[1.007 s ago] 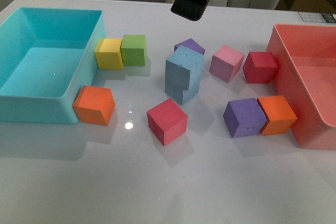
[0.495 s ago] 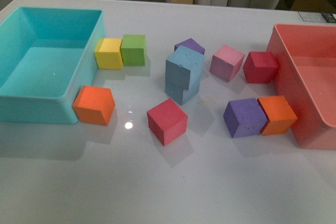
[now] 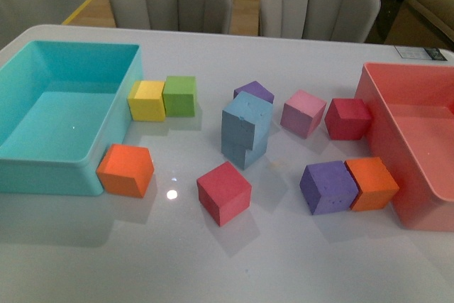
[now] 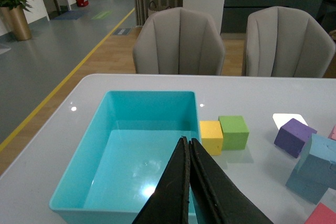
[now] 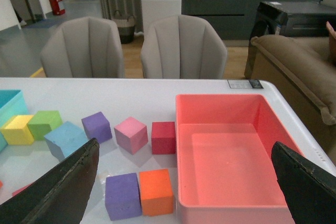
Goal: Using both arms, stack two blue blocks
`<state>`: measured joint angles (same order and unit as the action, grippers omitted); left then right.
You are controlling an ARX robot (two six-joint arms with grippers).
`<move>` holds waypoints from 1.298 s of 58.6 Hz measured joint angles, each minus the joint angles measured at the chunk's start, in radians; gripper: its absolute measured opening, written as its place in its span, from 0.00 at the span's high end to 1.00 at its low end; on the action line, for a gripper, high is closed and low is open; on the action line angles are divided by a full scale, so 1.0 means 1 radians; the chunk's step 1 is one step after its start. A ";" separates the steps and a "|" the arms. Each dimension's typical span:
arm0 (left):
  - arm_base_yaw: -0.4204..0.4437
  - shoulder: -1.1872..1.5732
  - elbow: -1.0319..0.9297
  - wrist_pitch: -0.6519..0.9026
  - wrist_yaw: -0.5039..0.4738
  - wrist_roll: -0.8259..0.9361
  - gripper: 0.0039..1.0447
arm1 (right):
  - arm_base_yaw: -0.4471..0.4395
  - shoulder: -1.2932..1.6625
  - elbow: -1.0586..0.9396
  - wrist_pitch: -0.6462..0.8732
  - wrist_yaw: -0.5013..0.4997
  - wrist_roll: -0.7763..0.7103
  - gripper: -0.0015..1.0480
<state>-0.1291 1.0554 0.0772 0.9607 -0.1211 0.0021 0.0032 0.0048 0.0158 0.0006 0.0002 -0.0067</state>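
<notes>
The two blue blocks stand stacked mid-table, the upper one (image 3: 248,117) sitting skewed on the lower one (image 3: 240,151). Nothing holds them. Neither arm appears in the front view. In the left wrist view my left gripper (image 4: 188,141) is shut with nothing in it, held high over the turquoise bin (image 4: 79,166), and the blue stack (image 4: 316,167) lies well off to one side. My right gripper (image 5: 185,144) hangs open and empty above the pink bin (image 5: 273,124), with the blue stack (image 5: 65,139) beyond one finger.
Around the stack lie a purple cube (image 3: 254,92), pink cube (image 3: 303,113), two red cubes (image 3: 223,192) (image 3: 347,118), yellow (image 3: 147,100) and green (image 3: 179,95) cubes, two orange cubes (image 3: 125,169) (image 3: 372,183) and another purple cube (image 3: 327,186). Turquoise bin (image 3: 50,175) left, pink bin (image 3: 376,104) right. Chairs stand behind the table.
A black gripper that hung above the stack earlier has left the front view. That view now shows more of the chairs. The stacked blue blocks have not moved.
</notes>
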 joint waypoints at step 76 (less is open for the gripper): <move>0.125 -0.837 -0.063 -0.741 0.121 0.000 0.99 | 0.000 0.000 0.000 0.000 0.000 0.000 0.09</move>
<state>-0.0044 0.2184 0.0139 0.2199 0.0002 0.0021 0.0032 0.0048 0.0158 0.0006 0.0002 -0.0067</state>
